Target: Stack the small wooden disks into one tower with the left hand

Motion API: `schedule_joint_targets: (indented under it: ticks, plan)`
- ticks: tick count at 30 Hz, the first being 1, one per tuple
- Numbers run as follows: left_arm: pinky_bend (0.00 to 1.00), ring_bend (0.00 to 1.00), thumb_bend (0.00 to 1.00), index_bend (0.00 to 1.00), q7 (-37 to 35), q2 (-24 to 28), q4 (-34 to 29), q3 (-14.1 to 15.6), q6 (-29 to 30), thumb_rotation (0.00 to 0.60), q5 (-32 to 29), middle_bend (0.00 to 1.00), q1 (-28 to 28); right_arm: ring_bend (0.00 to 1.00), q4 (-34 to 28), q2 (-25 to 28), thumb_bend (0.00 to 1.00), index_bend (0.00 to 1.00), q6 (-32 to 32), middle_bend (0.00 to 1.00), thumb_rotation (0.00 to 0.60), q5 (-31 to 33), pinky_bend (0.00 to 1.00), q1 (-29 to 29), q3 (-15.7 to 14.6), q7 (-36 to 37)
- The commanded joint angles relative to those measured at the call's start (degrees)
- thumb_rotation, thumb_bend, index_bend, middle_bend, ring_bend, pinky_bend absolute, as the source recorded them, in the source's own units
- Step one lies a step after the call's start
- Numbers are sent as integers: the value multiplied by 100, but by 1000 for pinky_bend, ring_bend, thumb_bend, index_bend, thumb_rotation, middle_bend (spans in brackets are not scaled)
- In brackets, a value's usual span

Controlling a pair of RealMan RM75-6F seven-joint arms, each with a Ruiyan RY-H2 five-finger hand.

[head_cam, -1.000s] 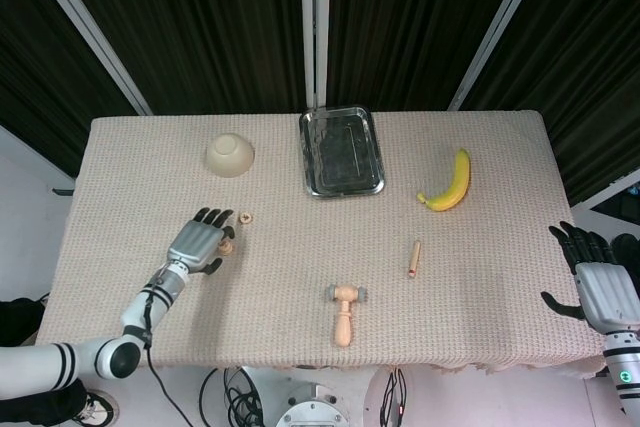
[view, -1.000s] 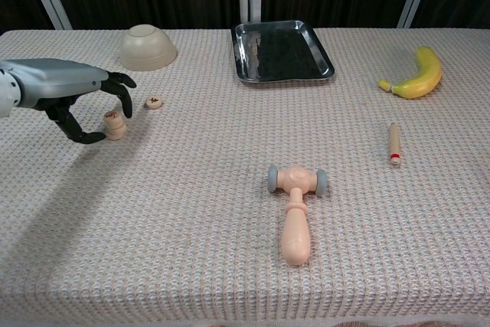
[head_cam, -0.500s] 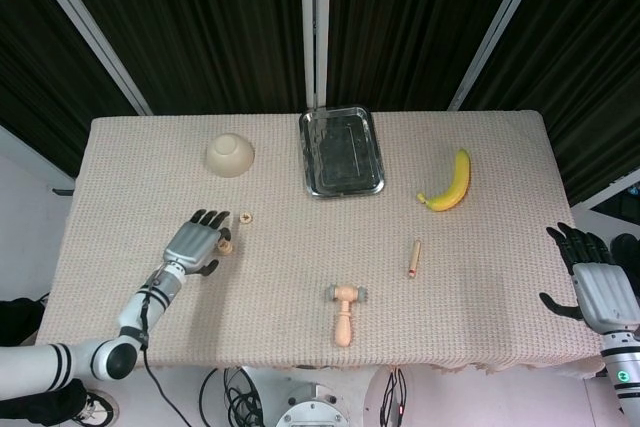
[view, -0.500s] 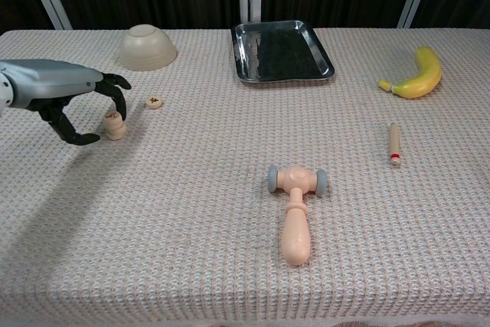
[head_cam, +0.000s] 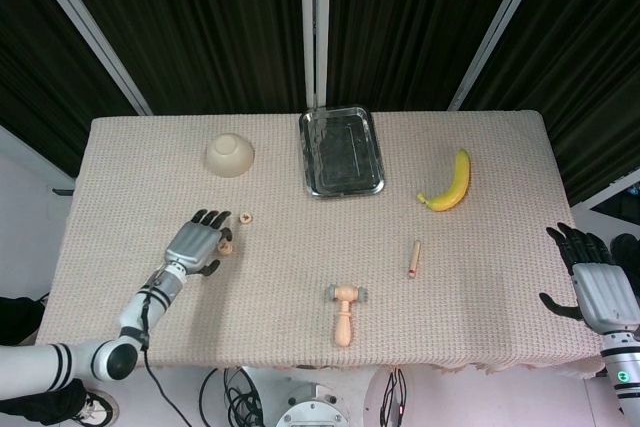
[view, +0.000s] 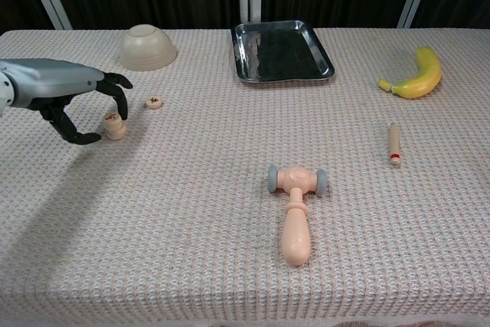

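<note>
Near-left table point(view: 115, 250): bare cloth from the wooden mallet point(view: 295, 212) to the left edge.
Left hand point(view: 80, 97): hovers with fingers apart beside the short disk stack point(view: 114, 125); single disk point(view: 154, 102) lies just right.
Far edge: upturned bowl point(view: 147, 46) and steel tray point(view: 281, 51), open gap between.
Right half: banana point(view: 417, 74) and wooden peg point(view: 394, 143) well apart.
Right hand point(head_cam: 595, 282): off the right edge.

Black curtains point(head_cam: 200, 17) behind a beige-clothed table point(head_cam: 300, 327).
</note>
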Motion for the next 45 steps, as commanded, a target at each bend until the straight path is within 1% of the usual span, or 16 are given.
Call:
schedule_joint_targets:
  ticks: [1,9,29,37,40,45]
  plan:
    - [0,0,367,308,-66,-13,-16,19,-91,600,31,0,-13,0,2,0,140,0,0,0,600,2,0,1,1,1]
    - [0,0,367,308,-218,-105,63,58,-104,600,329,0,11,0,6,5,141,0,12,0,600,4,0,-5,5,20]
    - [0,0,367,342,-34,-77,94,163,-66,600,266,0,-27,0,3,5,141,0,4,0,600,4,0,-2,1,15]
    - [0,0,367,343,-86,-66,64,149,-54,600,279,0,-15,0,-2,6,140,0,5,0,600,-6,0,-2,-3,11]
    - [0,0,367,341,-237,-79,33,85,-23,600,412,0,11,0,-1,8,141,0,8,0,600,-5,0,-3,-2,15]
    - [0,0,367,322,-487,-148,75,-35,108,600,824,0,55,0,-1,2,141,0,-13,0,600,-5,0,5,-9,5]
